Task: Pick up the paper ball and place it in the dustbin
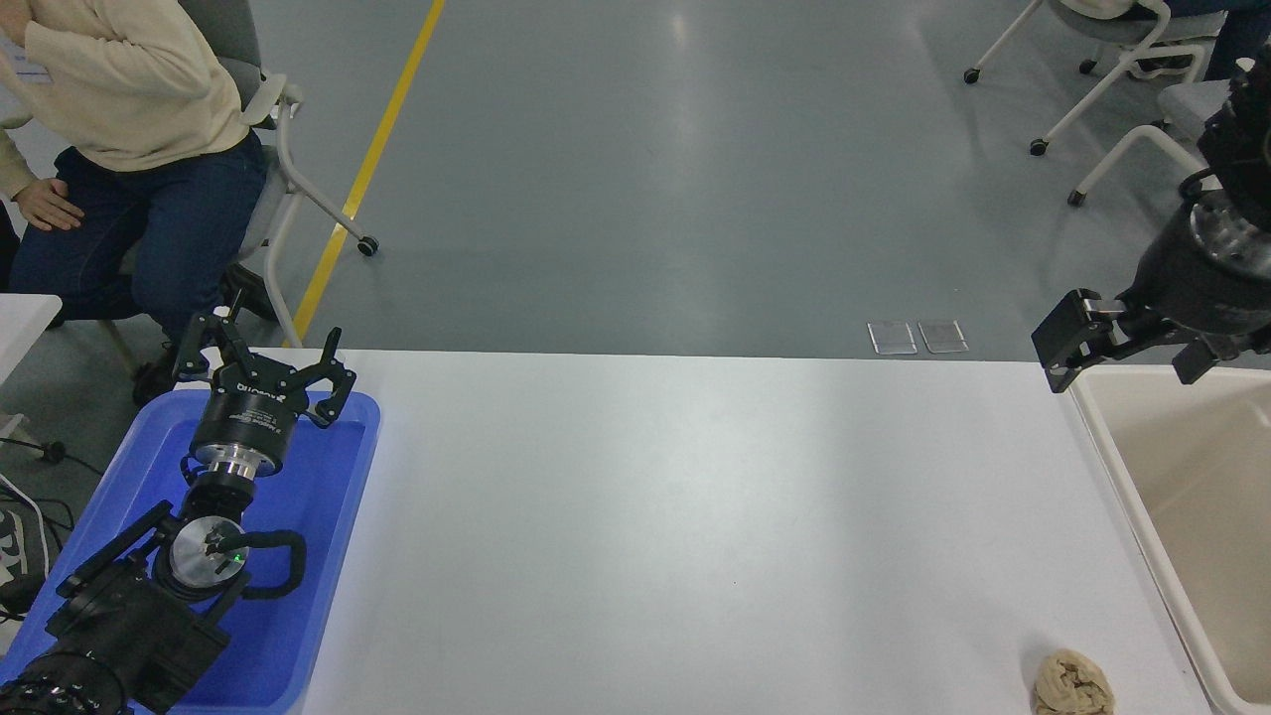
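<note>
A white table point(695, 516) fills the lower half of the view, with grey floor point(645, 169) beyond its far edge and a yellow line point(372, 164) running across that floor at the upper left. The cream bin point(1172, 516) sits at the table's right end, partly cut off by the picture's edge, its pale inside bare in the part that shows. A blue tray point(328, 556) lies at the table's left end, extending past the near edge. A person point(129, 149) in a cream top and dark trousers sits on a wheeled chair point(288, 159) at the upper left, off the table's far corner; more chairs point(1102, 70) stand at the upper right. The left arm point(149, 596) comes in from the lower left over the tray, and the left gripper point(263, 362) hangs above the tray's far rim with its fingers spread wide, holding nothing. The right arm point(1211, 248) enters from the right edge, raised above the bin's far corner; the right gripper point(1122, 343) points downward with its fingers apart and nothing between them. Two small clear plates point(918, 338) lie on the floor just past the table's far edge. The paper ball point(1072, 685) rests on the table at the near edge, just left of the bin's rim, outside the bin and well apart from both grippers.
</note>
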Controlling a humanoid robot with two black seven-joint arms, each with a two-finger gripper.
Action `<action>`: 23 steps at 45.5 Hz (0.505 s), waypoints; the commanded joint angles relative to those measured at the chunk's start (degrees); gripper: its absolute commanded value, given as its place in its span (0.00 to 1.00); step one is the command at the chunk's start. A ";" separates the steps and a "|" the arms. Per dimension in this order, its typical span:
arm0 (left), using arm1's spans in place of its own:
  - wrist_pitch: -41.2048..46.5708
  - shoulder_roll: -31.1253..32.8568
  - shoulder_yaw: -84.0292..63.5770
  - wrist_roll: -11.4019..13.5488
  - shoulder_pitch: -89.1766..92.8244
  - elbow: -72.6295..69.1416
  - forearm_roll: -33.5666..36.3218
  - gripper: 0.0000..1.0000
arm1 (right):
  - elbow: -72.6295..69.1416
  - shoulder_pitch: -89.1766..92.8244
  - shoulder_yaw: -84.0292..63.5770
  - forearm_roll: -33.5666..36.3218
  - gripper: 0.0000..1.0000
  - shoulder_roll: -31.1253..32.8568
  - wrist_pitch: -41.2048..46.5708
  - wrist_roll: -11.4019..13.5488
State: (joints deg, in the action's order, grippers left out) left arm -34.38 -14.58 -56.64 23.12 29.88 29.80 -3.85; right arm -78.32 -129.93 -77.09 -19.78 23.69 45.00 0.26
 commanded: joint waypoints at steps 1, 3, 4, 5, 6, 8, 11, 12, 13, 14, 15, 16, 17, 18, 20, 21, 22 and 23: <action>0.10 -0.01 0.13 0.00 0.00 0.00 0.07 1.00 | 0.01 -0.15 0.01 0.01 1.00 0.12 0.00 0.00; 0.19 0.08 0.13 0.00 0.09 0.00 0.07 1.00 | 0.01 -0.24 0.01 0.01 1.00 0.04 0.00 0.00; 0.19 0.08 0.13 0.00 0.09 0.00 0.07 1.00 | 0.01 -0.24 0.01 0.01 1.00 -0.05 0.00 0.00; 0.19 0.08 0.13 0.00 0.09 0.00 0.07 1.00 | 0.10 -0.24 0.01 0.01 1.00 -0.05 0.00 0.00; 0.02 -0.01 -0.04 0.00 0.00 0.00 -0.01 1.00 | 0.10 -0.33 0.01 0.09 1.00 -0.05 0.00 0.00; 0.01 -0.01 -0.22 0.00 0.00 0.00 -0.02 1.00 | 0.10 -0.50 0.09 0.09 1.00 -0.05 0.00 0.00; 0.01 -0.01 -0.22 0.00 0.00 0.00 -0.02 1.00 | 0.10 -0.50 0.01 0.01 1.00 0.21 0.00 0.00; 0.01 -0.01 -0.22 0.00 0.00 0.08 -0.02 1.00 | 0.10 -0.50 0.01 0.01 1.00 0.21 0.00 0.00; 0.01 -0.01 -0.22 0.00 0.00 0.00 -0.02 1.00 | 0.10 -0.50 -0.08 0.09 1.00 0.21 0.00 0.00; 0.01 -0.01 -0.22 0.00 0.00 0.00 -0.02 1.00 | 0.10 -0.50 -0.08 0.09 1.00 0.21 0.00 0.00; 0.01 -0.01 -0.22 0.00 0.00 0.00 -0.02 1.00 | 0.10 -0.50 -0.08 0.09 1.00 0.21 0.00 0.00; 0.01 -0.01 -0.22 0.00 0.00 0.00 -0.02 1.00 | 0.10 -0.59 -0.08 0.01 1.00 0.12 0.00 0.00; 0.01 -0.01 -0.22 0.00 0.00 0.00 -0.02 1.00 | 0.10 -0.76 0.01 0.01 1.00 0.12 0.00 0.00; 0.01 0.08 -0.22 0.00 0.00 0.08 -0.02 1.00 | 0.10 -0.85 0.01 0.01 1.00 0.12 0.00 0.00; 0.01 -0.01 -0.22 0.00 0.00 0.00 -0.02 1.00 | 0.10 -0.85 0.01 0.01 1.00 0.04 0.00 0.00; 0.01 -0.01 -0.22 0.00 0.00 0.00 -0.02 1.00 | 0.10 -0.94 0.01 0.01 1.00 -0.05 0.00 0.00; 0.01 -0.01 -0.22 0.00 0.00 0.00 -0.02 1.00 | 0.10 -0.94 0.09 0.09 1.00 -0.14 0.00 0.00; 0.01 -0.01 -0.22 0.00 0.00 0.00 -0.02 1.00 | 0.10 -0.94 0.09 0.09 1.00 -0.14 0.00 0.00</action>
State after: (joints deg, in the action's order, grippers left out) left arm -34.35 -14.57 -56.81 23.12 29.89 29.80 -3.86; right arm -78.24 -130.55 -77.09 -19.75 23.79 45.00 0.26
